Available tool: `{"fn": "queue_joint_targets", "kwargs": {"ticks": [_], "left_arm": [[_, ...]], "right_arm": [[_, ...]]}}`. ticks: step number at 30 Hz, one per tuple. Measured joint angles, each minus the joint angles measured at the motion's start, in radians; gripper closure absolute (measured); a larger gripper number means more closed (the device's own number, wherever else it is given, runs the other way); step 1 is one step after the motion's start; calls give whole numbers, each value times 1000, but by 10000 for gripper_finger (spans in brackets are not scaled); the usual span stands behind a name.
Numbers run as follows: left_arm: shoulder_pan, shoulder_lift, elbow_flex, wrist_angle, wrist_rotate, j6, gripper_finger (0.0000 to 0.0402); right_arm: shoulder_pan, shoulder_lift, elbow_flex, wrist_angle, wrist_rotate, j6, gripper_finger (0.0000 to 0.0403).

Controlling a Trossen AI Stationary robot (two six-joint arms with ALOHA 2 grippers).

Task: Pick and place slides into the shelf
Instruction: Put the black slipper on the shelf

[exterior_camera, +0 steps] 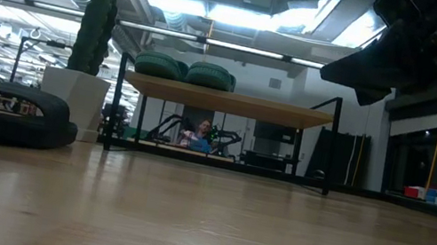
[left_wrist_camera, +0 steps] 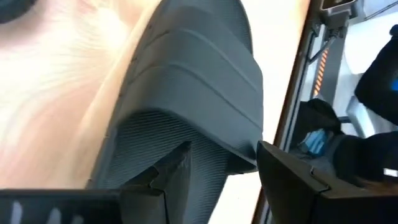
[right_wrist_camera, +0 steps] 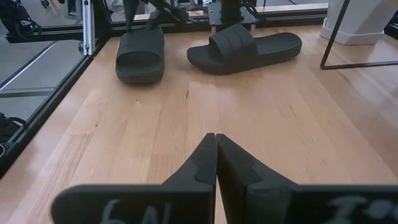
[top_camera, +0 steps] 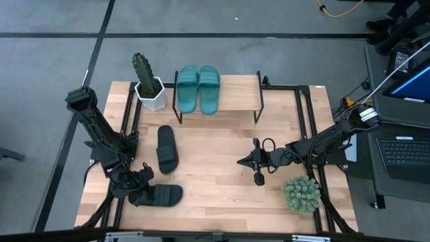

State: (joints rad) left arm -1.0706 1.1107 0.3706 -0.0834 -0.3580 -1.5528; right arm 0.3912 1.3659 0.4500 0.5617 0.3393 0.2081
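Already up on the shelf [top_camera: 235,91]: two teal slides [top_camera: 197,87]. Well short of it, by the worktop [top_camera: 215,202] edge: left tool [top_camera: 138,190] spread around one black slide [top_camera: 161,195]. Second black slide [top_camera: 166,149] nearer shelf. Right tool [top_camera: 243,160] pinched empty, mid-worktop, bare wood around.

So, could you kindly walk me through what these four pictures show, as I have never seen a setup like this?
These are two robot arms at a wooden table, each ending in a two-finger tool. One picture looks down from above, one looks level across the tabletop, and two come from cameras on the arms' wrists. The left tool is at the near left corner, its fingers open around the end of a black slide; the left wrist picture shows this close up. The right tool is shut and empty above the table's middle. A second black slide lies on the table. Two green slides sit on the small shelf, between a cactus and bare plank. A bushy plant stands near right.
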Motion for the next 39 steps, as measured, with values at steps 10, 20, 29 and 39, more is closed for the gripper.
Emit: {"fn": "queue_joint_targets", "kwargs": {"ticks": [10,20,29,39], "left_arm": [[1,0,0,-12,-44,175,231],[1,0,0,-13,-46,176,231],[2,0,0,-7,-97,168,251],[2,0,0,-4,-99,166,310]], "right_arm": [[0,0,0,0,0,16,393],[0,0,0,-8,0,23,393],[0,0,0,-8,0,22,393],[0,0,0,-7,0,22,393]]}}
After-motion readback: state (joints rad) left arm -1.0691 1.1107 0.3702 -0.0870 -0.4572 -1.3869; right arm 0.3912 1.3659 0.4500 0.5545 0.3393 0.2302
